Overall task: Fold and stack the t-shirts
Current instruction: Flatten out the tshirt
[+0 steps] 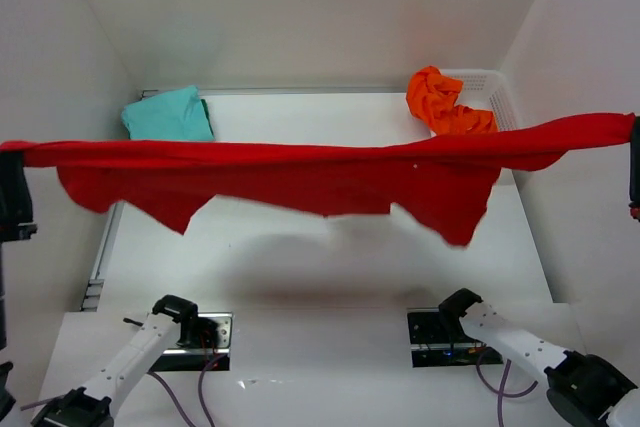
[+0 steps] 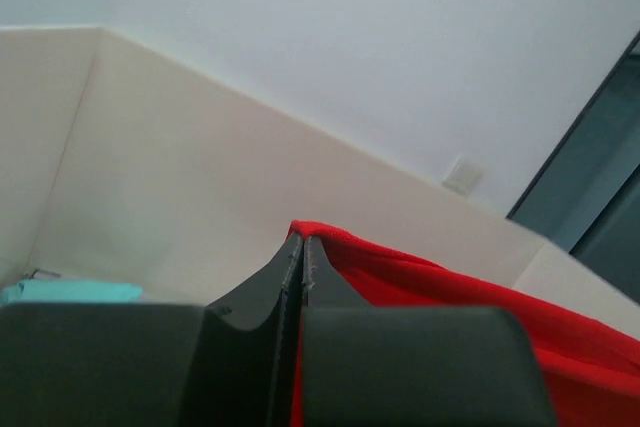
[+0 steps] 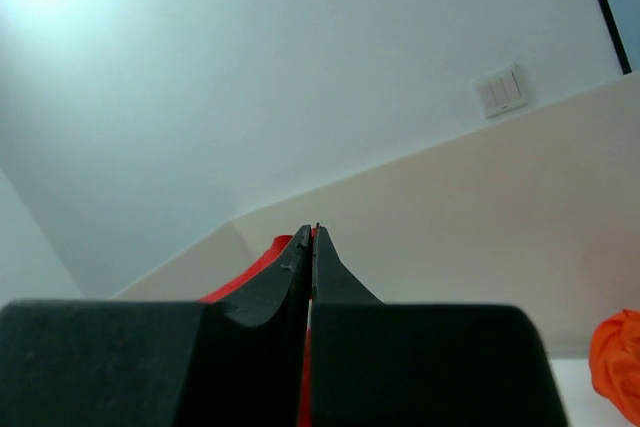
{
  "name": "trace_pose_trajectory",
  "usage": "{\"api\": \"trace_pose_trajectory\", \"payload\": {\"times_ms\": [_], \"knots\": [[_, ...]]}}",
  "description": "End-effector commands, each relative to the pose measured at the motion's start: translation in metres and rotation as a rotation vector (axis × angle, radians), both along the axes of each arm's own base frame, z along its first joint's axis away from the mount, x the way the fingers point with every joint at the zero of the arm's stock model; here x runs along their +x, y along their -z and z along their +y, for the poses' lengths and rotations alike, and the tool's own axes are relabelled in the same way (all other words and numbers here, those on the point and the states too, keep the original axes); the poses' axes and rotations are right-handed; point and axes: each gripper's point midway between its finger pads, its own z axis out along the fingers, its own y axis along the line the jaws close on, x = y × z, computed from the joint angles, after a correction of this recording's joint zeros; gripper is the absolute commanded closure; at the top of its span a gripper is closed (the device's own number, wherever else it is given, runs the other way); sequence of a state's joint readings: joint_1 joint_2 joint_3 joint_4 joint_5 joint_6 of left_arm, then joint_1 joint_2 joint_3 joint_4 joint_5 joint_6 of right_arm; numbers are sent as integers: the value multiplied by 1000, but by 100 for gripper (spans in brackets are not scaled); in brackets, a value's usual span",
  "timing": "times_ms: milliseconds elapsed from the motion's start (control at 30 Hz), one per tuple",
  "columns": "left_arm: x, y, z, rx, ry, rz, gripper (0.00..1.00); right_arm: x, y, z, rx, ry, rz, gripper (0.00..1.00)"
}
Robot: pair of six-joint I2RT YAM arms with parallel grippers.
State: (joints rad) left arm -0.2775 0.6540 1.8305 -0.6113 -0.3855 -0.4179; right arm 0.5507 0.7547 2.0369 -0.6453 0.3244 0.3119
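Red t-shirt (image 1: 300,175): hung in the air above the table (image 1: 300,282), drawn out into 1 long band from the left edge of the top view to the right edge. Ran taut along the upper hem, sagged below in uneven flaps, and threw a soft shadow on the tabletop. Was pinched at the left end by the left gripper (image 2: 302,247), fingers pressed flat together on a fold of red cloth with no gap between them. Was pinched the same way at the right end by the right gripper (image 3: 312,239), jaws closed and red cloth showing just behind them. Teal t-shirt (image 1: 168,115): folded, at the back left corner of the table, beyond the raised band. White mesh basket (image 1: 500,95): at the back right corner, with the orange t-shirt (image 1: 445,102) crumpled at its left side; could not tell how much of it lay inside. Nothing stood in the way of the hanging cloth or touched it, with the 2 other shirts and the basket farther back. Was hemmed in by white walls on the left, back and right, both grippers close to the side walls. Showed bare white tabletop under the band, from the 2 arm bases at the near edge back to the other shirts.
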Motion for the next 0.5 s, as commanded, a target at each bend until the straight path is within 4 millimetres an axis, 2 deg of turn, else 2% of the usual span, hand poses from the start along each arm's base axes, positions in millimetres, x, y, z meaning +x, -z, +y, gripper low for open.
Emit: {"api": "trace_pose_trajectory", "payload": {"times_ms": [0, 33, 67, 100, 133, 167, 200, 233, 267, 300, 367, 400, 433, 467], "knots": [[9, 2, 13, -5, -91, 10, 100, 58, 12, 31, -105, 39, 107, 100], [17, 8, 13, -5, -100, 27, 100, 77, 14, 37, -125, 65, 140, 100], [31, 11, 14, -10, -127, 56, 100, 87, 12, 40, -137, 84, 140, 100], [48, 17, 10, 4, -133, 91, 100, 109, 19, 48, -167, 113, 176, 100], [65, 30, 9, 10, -156, 137, 100, 121, 22, 53, -181, 126, 187, 100], [76, 33, 6, 11, -156, 141, 100, 137, 28, 61, -188, 134, 205, 100], [89, 40, 3, 19, -156, 162, 100, 143, 26, 62, -192, 150, 202, 100], [107, 51, -2, 17, -160, 198, 100, 165, 39, 74, -216, 161, 231, 100], [133, 72, -10, 20, -155, 252, 100, 182, 56, 81, -238, 172, 272, 100], [145, 84, -14, 22, -153, 281, 100, 197, 69, 91, -262, 171, 305, 100], [178, 122, -26, 19, -135, 369, 100, 227, 101, 108, -285, 169, 370, 100], [193, 152, -33, 31, -124, 432, 100, 242, 125, 118, -313, 168, 408, 100], [204, 170, -37, 13, -118, 467, 100, 252, 139, 121, -327, 179, 435, 100], [214, 186, -41, 10, -117, 493, 100, 271, 170, 130, -338, 177, 497, 100]]}}
